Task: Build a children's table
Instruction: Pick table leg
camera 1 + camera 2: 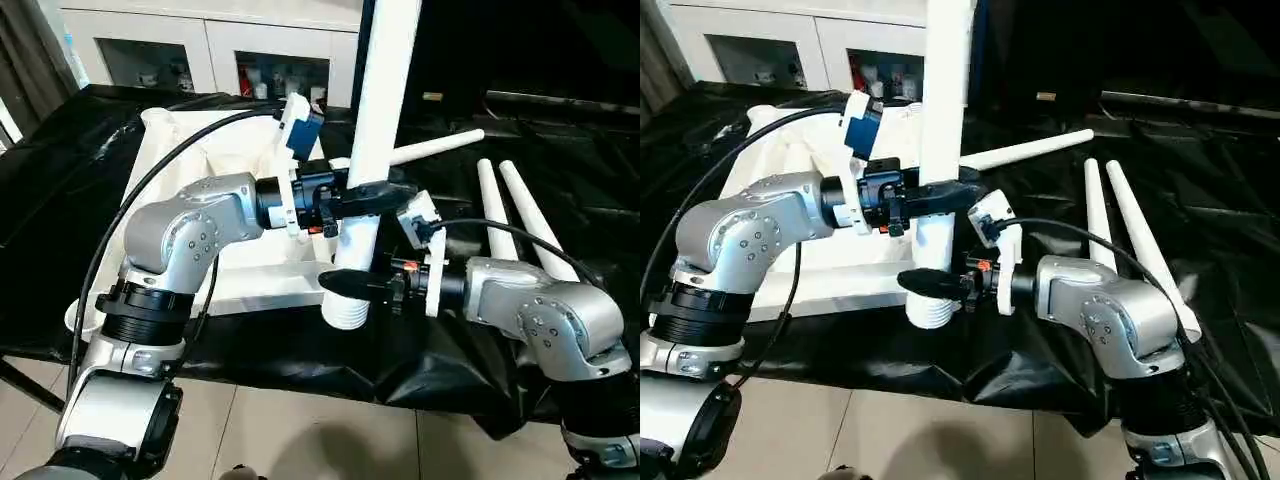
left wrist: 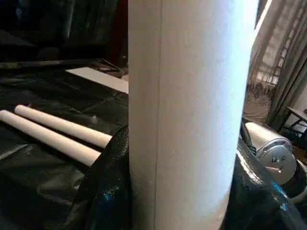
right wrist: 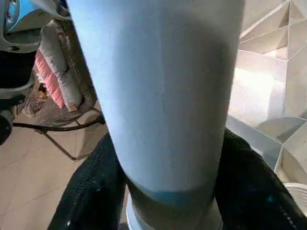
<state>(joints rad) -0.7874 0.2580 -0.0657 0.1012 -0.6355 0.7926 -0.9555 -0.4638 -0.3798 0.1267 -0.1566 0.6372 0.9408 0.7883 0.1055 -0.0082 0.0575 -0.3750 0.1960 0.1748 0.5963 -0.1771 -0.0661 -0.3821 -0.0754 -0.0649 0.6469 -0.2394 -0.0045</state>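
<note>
**Leg upright in both grippers, threaded end down**

Black plastic sheeting (image 1: 560, 180) covers the bench, with a white glass-door cabinet (image 1: 215, 45) behind it. One table leg (image 1: 385, 100) stands nearly vertical between the grippers. Left gripper (image 1: 372, 198) is clenched on the shaft, one finger on each side. Right gripper (image 1: 350, 285) sits just below it, jaws around the leg right above the ribbed threaded end (image 1: 347, 312); whether it presses firmly I cannot tell.

Long axis: upright, thread pointing down, far end running out of frame overhead. Judged light, hollow, stiff and smooth, so liable to slip or spin; the low grip near the thread looks best for control.

Upturned table top (image 1: 230, 280) lies just behind the grippers. Three spare legs (image 1: 520, 220) lie beyond the right gripper.
</note>
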